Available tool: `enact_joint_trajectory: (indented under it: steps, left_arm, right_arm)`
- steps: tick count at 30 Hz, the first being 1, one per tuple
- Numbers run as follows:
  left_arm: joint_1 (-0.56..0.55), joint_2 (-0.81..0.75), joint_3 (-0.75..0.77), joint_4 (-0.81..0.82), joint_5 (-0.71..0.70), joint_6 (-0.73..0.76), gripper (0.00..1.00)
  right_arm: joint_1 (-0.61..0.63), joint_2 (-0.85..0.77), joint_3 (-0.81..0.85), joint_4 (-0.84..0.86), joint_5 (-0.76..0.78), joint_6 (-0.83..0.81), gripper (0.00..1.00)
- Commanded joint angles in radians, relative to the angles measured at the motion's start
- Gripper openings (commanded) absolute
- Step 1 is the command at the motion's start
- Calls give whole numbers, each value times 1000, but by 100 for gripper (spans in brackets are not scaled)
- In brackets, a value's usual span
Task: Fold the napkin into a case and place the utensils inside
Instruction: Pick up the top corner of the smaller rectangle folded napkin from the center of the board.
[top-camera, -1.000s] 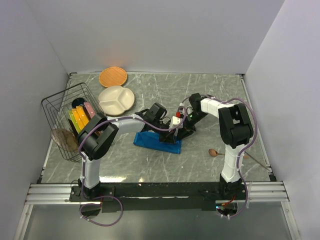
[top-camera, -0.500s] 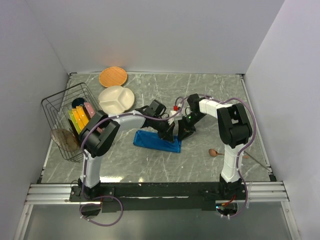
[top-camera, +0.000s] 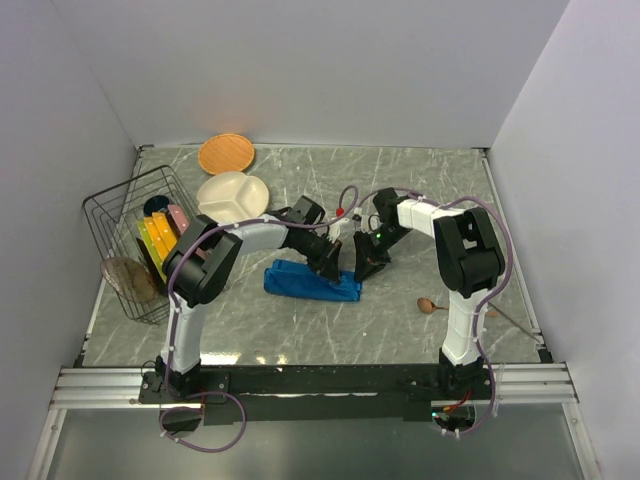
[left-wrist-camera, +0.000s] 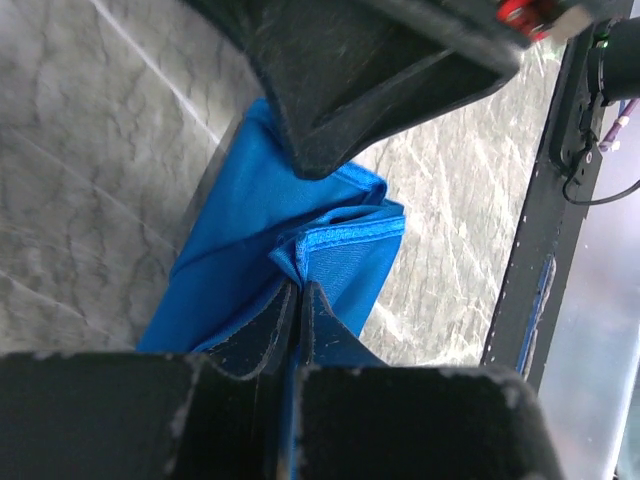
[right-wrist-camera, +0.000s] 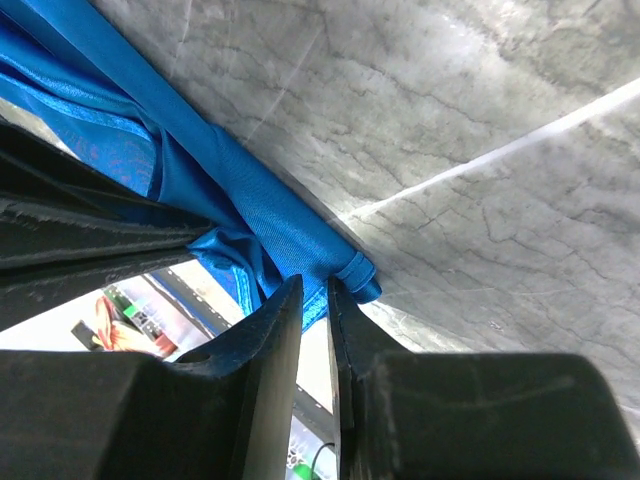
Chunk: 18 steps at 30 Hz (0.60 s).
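Observation:
The bright blue napkin (top-camera: 310, 282) lies mid-table as a narrow, long, layered strip. My left gripper (top-camera: 327, 258) is shut on a hemmed fold of it near its right end; the pinch shows in the left wrist view (left-wrist-camera: 298, 287). My right gripper (top-camera: 362, 266) stands just to the right of it. Its jaws are almost together on the cloth's edge beside a rolled corner (right-wrist-camera: 356, 275), with the gripper (right-wrist-camera: 315, 292) low over the marble. The cloth (right-wrist-camera: 230, 190) runs away up-left in that view. A brown wooden spoon (top-camera: 428, 305) lies apart on the table to the right.
A wire basket (top-camera: 112, 205) with colourful flat plates stands at the left. A brown round object (top-camera: 128, 276) sits in the basket. A white divided plate (top-camera: 232, 197) and an orange plate (top-camera: 226, 153) lie at the back left. The black front rail (top-camera: 320, 378) runs along the near edge.
Both grippers have barely moved, staying on the cloth's right end. The blue strip has shifted slightly left and lies flatter and narrower.

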Motion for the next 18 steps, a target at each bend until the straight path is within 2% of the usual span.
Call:
enact_joint_trajectory:
  steps: [1,9,10,18]
  left_arm:
    - [-2,0,26,-51,27,-15,1]
    - [-4,13,14,-72,11,-29,1]
    - [-4,26,18,-80,10,-65,1]
    - [-1,58,45,-100,19,-69,1]
  right_arm:
    - [18,-39,-25,38,64,-39,24]
    - [32,-76,-42,62,64,-43,21]
    - [34,-83,-42,65,61,-40,21]
    - [64,-212,-79,174,62,-2,21]
